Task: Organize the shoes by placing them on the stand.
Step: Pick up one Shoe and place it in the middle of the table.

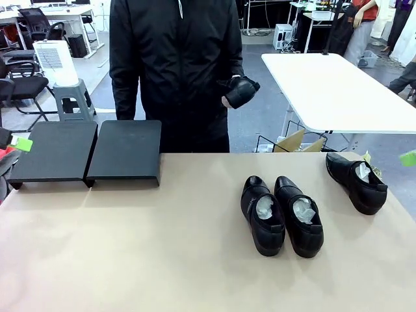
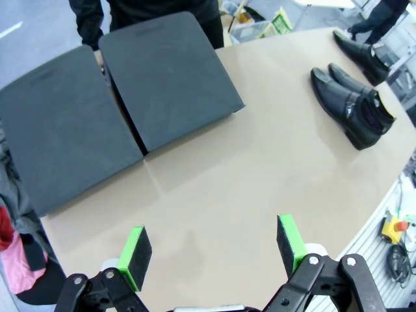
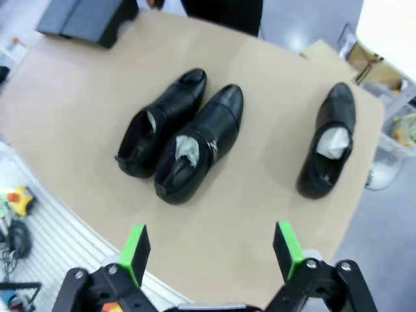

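Left claw [image 2: 211, 229] spread open above worktop [image 2: 260, 169], stand [image 2: 162, 78] just ahead. Right claw [image 3: 210, 227] open; shoe pair [image 3: 182, 133] ahead-left, single shoe [image 3: 328, 149] ahead-right. Person [image 1: 175, 58] beyond holds apparent fourth shoe [image 1: 242, 90].

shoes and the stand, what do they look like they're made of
Shoes: glossy black, likely polished leather or a look-alike; light glints off the toes, and crumpled whitish paper fills the openings.
Stand: matte black, no glints; probably coated metal or plastic, the look leaves it open.
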`<state>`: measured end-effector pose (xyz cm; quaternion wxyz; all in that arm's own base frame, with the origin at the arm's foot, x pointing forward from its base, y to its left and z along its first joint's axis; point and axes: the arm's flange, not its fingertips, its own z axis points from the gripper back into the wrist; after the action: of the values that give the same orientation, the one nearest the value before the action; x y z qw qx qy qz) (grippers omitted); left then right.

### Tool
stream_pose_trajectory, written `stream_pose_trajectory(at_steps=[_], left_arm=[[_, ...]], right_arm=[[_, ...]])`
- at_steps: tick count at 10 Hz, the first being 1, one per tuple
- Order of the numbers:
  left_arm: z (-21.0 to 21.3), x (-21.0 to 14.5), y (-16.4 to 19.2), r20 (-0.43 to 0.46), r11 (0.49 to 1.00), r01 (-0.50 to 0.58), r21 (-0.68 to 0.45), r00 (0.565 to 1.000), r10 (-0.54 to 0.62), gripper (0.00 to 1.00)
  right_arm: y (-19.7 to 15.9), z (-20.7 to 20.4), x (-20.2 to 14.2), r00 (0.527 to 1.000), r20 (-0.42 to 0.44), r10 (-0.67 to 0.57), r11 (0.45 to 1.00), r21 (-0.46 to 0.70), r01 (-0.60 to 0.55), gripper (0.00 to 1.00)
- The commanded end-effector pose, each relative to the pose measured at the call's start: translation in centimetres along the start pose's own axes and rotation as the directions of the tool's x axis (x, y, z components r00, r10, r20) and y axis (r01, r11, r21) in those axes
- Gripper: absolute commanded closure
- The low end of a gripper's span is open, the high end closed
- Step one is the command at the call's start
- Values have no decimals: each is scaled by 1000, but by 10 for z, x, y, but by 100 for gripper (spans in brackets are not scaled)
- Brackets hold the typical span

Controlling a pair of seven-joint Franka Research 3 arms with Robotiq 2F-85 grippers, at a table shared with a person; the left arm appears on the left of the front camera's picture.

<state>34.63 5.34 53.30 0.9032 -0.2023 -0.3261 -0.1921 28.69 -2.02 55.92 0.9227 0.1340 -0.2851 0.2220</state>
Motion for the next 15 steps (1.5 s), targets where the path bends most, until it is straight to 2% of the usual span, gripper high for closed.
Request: stream_pose_trajectory(at_steps=[1,2,3,6,7,8,9,11,14,15], left_arm=[[0,0,1,7,1000,13,-17,1000,-13,0],[0,0,1,7,1000,13,-17,1000,-13,0],[0,0,1,7,1000,13,-17,1000,-13,0],[0,0,1,7,1000,13,-17,1000,-13,0],[0,0,1,7,1000,13,-17,1000,-13,0],[0,0,1,7,1000,13,-17,1000,-13,0],[0,0,1,7,1000,13,-17,1000,-13,0],[0,0,1,7,1000,13,-17,1000,-13,0],[0,0,1,7,1000,13,-17,1000,-13,0],[0,0,1,7,1000,13,-17,1000,-13,0]], right_arm=[[26,-42,10,999,-16,-44,998,-49,43,0],[38,-68,16,997,-67,-40,996,-77,34,0],[17,-12,12,1000,-10,-4,1000,-25,3,0],[17,-12,12,1000,-10,-4,1000,-25,3,0],[21,-22,18,1000,-19,-21,999,-38,20,0],[53,-32,33,996,-81,-28,996,-88,21,0],[91,-45,52,992,-126,22,990,-133,-38,0],[140,-91,84,974,-225,32,988,-137,-64,0],[162,-156,90,933,-352,-74,981,-193,5,0],[161,-170,84,931,-344,-119,977,-209,48,0]])
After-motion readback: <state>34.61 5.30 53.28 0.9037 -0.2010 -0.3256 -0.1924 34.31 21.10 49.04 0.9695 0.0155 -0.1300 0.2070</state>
